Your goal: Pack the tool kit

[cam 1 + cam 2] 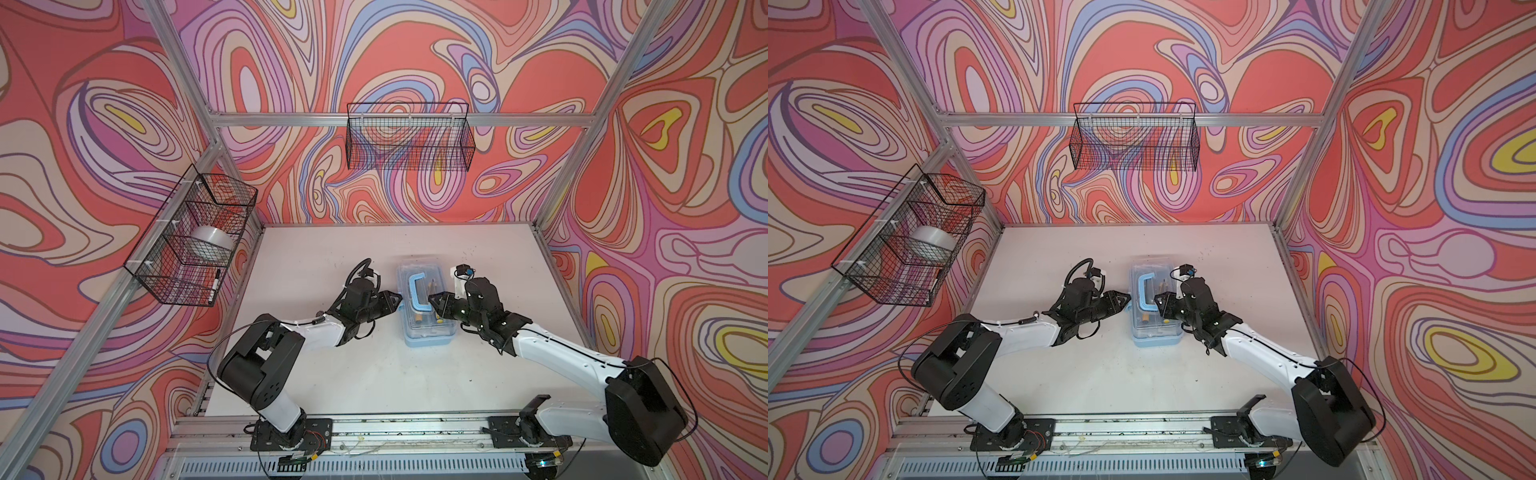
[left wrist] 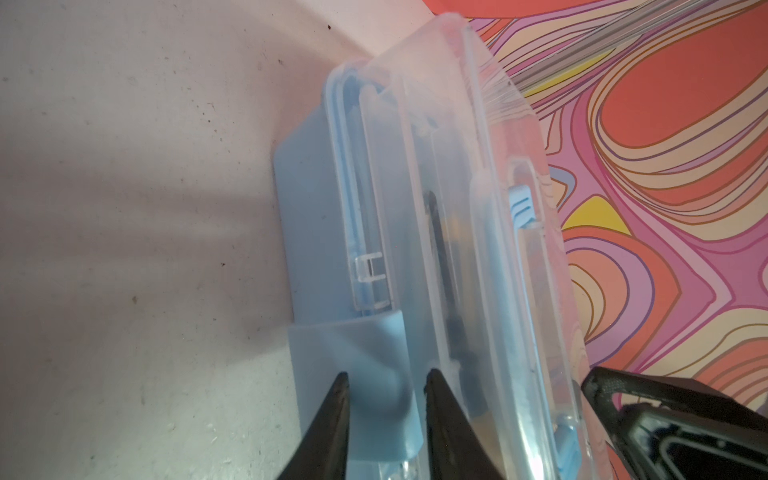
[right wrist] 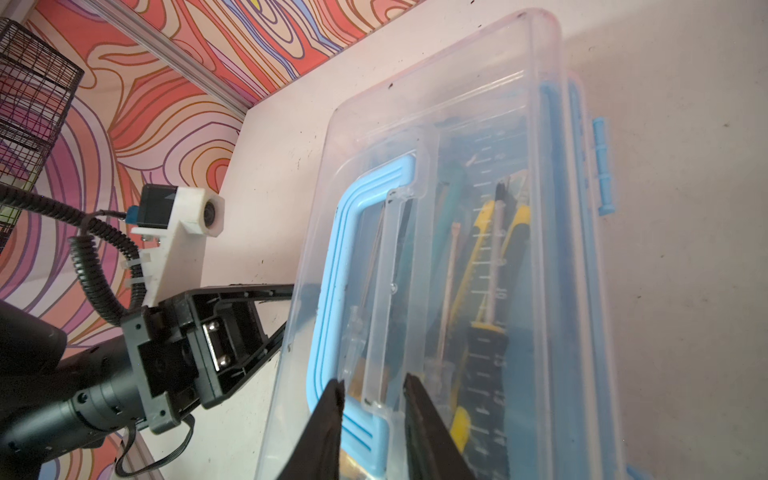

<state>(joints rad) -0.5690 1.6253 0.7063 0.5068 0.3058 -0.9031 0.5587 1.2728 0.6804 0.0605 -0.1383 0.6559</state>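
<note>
Top views, with wrist details. We are looking at the tool kit (image 1: 428, 332), a small rectangular light-blue plastic box with a clear lid (image 3: 478, 104) and a blue C-shaped carrying handle (image 3: 332, 257). It is lying near the middle of the white tabletop (image 1: 332, 249) with its lid down, and yellow-and-black hand tools (image 3: 478, 241) are showing through the plastic. The left gripper (image 2: 384, 374) is meeting the box's long side, its jaws standing narrowly parted astride the light-blue side latch (image 2: 353, 345). The right gripper (image 3: 372, 382) is resting on the lid, its jaws narrowly parted either side of a clear rib beside the handle. We cannot tell whether either pair is actually pinching (plastic is filling both gaps). We are reading the step in hand as securing the lid, so the packing is looking nearly complete. To do it well, we are advising that the right gripper be bearing straight down, keeping lid and box from sliding, while the left is pressing the latch flat against the wall until it seats. A slanted push is likely to be skidding or tipping the light box.
</note>
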